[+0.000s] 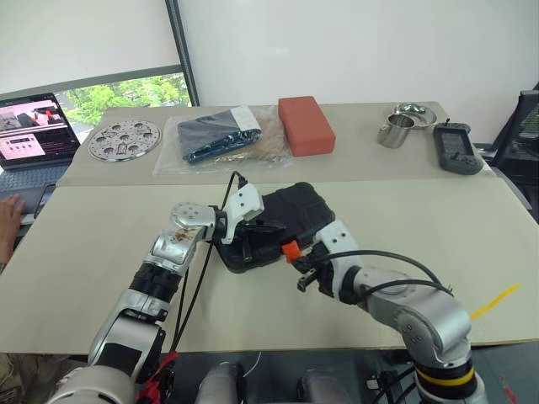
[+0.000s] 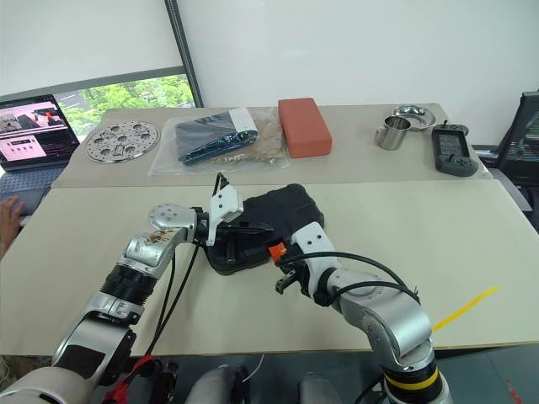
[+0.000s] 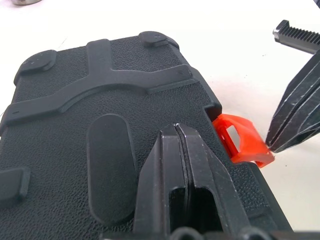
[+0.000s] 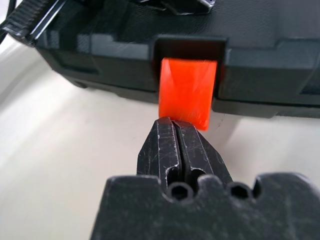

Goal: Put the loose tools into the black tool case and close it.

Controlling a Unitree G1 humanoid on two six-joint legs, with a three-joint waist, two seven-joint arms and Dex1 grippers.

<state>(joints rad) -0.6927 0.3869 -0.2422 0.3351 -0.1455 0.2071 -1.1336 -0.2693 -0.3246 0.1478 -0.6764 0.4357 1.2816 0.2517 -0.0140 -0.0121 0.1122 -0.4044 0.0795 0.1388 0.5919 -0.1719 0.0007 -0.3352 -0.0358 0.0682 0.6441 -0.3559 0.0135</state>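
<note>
While the black tool case [image 1: 282, 220] lies shut mid-surface, left jaws [image 3: 176, 131] are pressed closed on its lid; right jaws [image 4: 174, 121], closed and empty, touch the orange latch [image 4: 187, 91] at 6 o'clock.

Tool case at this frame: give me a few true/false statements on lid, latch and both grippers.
1. The black tool case has its lid down. True.
2. The orange latch sits flush in its slot. False: its lower end sticks out from the case edge.
3. The right gripper is shut, with its fingertips at the latch's lower edge. True.
4. The left gripper is open wide above the case. False: it is shut and lies over the lid.
5. The red block lies on top of the case. False: it lies apart on the far table.
</note>
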